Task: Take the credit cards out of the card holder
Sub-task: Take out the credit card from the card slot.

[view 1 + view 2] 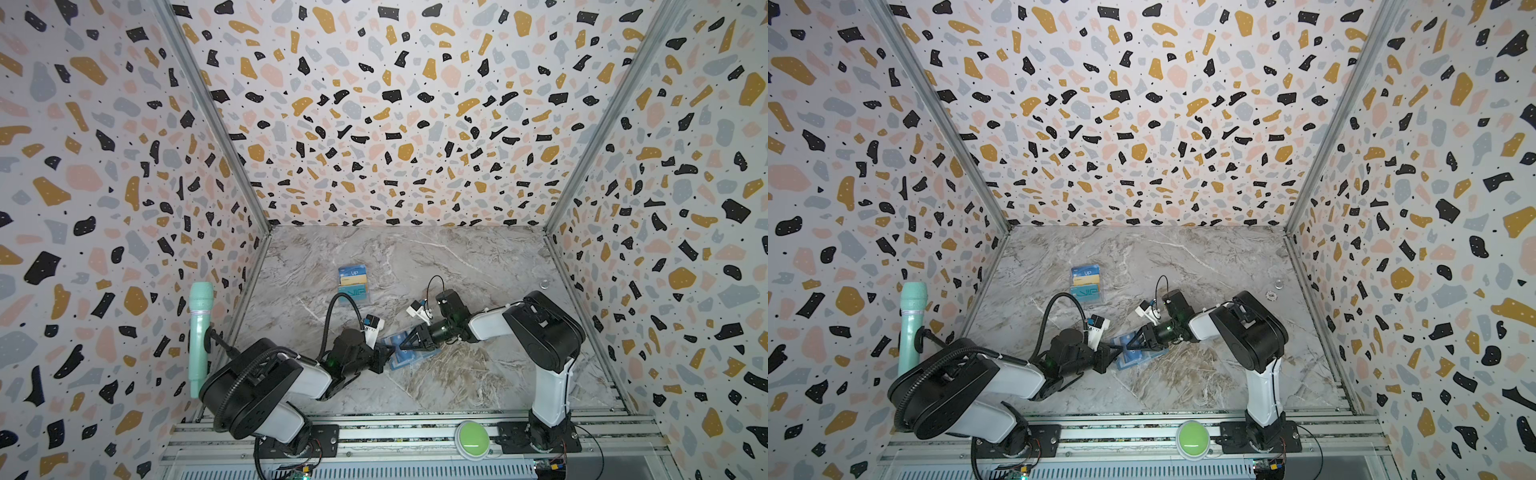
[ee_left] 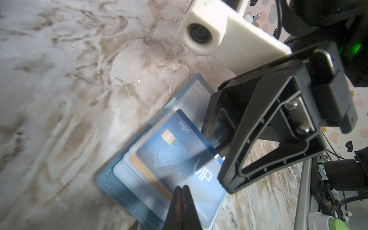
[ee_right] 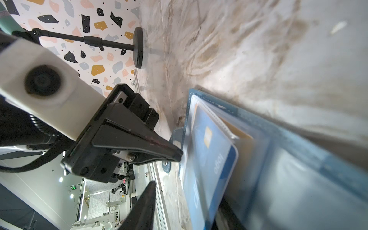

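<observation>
Blue card holder [image 2: 111, 187] | left tool [image 2: 180, 196] together, low at edge | right tool [image 1: 404, 343] apart, straddling credit card [image 2: 179, 157]

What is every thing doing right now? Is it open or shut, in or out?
card holder: open, lying flat on the table.
blue card: tilted up over the holder, not away from it yet.
left gripper: shut, tips at the card's edge.
right gripper: open, jaws either side of the blue card.
clear card case: lying flat, cards inside.
microphone: upright on its stand.
</observation>
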Controlling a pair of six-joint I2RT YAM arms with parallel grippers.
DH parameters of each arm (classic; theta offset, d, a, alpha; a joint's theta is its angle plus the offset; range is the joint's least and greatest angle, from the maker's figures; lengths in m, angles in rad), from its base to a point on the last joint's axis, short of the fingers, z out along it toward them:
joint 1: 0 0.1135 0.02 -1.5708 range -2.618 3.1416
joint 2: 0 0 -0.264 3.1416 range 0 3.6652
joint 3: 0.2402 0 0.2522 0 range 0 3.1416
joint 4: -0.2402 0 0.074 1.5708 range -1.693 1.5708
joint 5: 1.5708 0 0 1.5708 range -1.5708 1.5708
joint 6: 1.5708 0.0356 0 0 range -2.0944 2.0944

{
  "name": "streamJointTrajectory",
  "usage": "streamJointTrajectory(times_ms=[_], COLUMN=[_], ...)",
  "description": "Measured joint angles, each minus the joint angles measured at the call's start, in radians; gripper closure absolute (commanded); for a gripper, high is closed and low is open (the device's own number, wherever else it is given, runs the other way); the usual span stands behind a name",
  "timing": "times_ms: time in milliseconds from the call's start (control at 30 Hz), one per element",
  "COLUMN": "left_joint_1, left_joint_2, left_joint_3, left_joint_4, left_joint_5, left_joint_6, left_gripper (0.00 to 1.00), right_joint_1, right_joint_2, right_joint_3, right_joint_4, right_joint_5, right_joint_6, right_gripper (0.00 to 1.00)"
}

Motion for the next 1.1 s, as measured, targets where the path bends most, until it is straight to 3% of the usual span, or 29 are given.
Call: streamJointTrajectory(times_ms=[600, 1100], left_joint_1=[0.000, -0.025], left_joint_2=[0.057, 0.074], left_joint_3=[-0.002, 0.064], left_joint_4=[0.060, -0.024], left_joint_5=[-0.007, -0.130], left_joint_6=[0.020, 0.060], left_gripper=[1.00, 1.00], right_joint_1=[0.000, -0.003], right_joint_2=[0.000, -0.013], right_joint_3=[-0.005, 0.008], right_joint_4=[0.007, -0.052], right_joint_5=[0.003, 0.028], right_joint_6=[-0.002, -0.027], right_gripper=[0.59, 0.60])
